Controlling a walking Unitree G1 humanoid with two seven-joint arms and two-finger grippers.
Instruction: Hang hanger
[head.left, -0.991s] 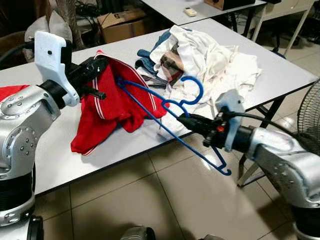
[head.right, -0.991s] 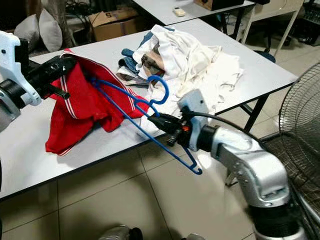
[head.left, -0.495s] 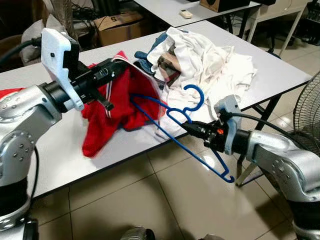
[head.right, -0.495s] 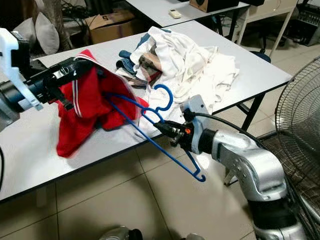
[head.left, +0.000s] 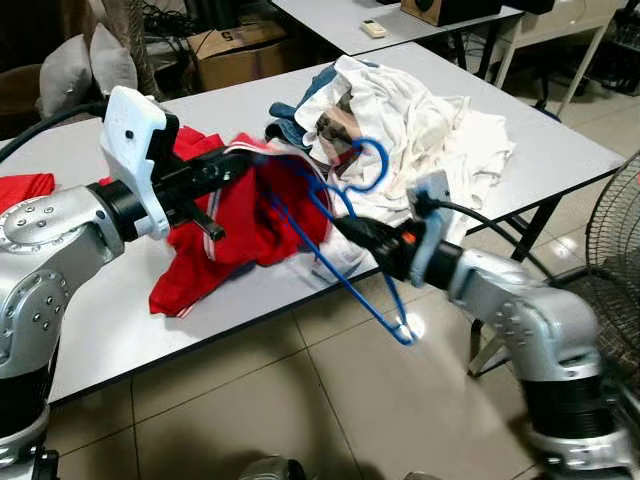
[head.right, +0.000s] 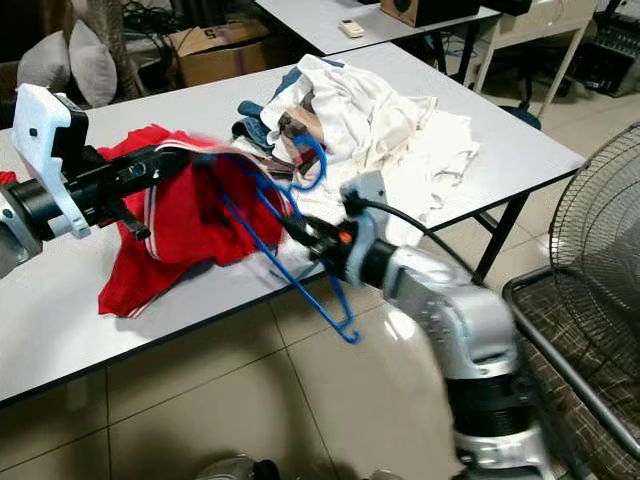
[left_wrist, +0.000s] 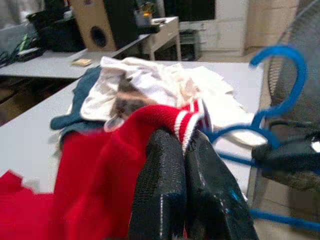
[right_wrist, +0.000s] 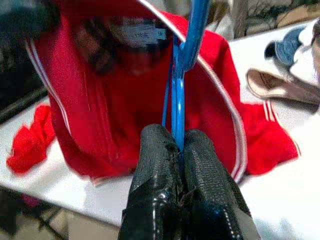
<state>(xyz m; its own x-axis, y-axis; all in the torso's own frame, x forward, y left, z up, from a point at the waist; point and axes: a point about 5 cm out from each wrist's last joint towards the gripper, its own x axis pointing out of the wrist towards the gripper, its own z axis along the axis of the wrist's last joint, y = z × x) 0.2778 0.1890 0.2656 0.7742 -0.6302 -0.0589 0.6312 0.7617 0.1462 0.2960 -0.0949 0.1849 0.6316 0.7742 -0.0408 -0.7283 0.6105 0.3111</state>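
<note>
1. Pinching the white-striped edge of a soft red garment (head.left: 240, 215), the left tool (head.left: 232, 166) has its two black ribbed fingers pressed together on the cloth and lifts it off the counter (head.left: 120, 330); the rest of the fabric droops in loose folds onto the pale, smooth top.
2. The right tool (head.left: 345, 229) is clamped tight on a thin blue hanger (head.left: 345, 270) of bent wire-like rod; the wrist view shows the rod (right_wrist: 179, 107) squeezed between the textured fingers (right_wrist: 155, 165).
3. The hanger tilts steeply: its curved hook (head.right: 312, 165) rises near the clothes heap, one arm runs into the raised red garment's opening, and the other arm ends in a small upturned tip (head.right: 347, 333) hanging past the counter's front edge over the tiled floor (head.left: 330, 410).
4. A crumpled pile of white clothes (head.left: 420, 125) with some blue denim pieces lies just behind the hanger, crowding the counter's far side.
5. A wire-guarded fan (head.right: 600, 260) stands on the robot's right, near the counter's corner.
6. A cardboard box (head.right: 215, 45) sits beyond the counter.
</note>
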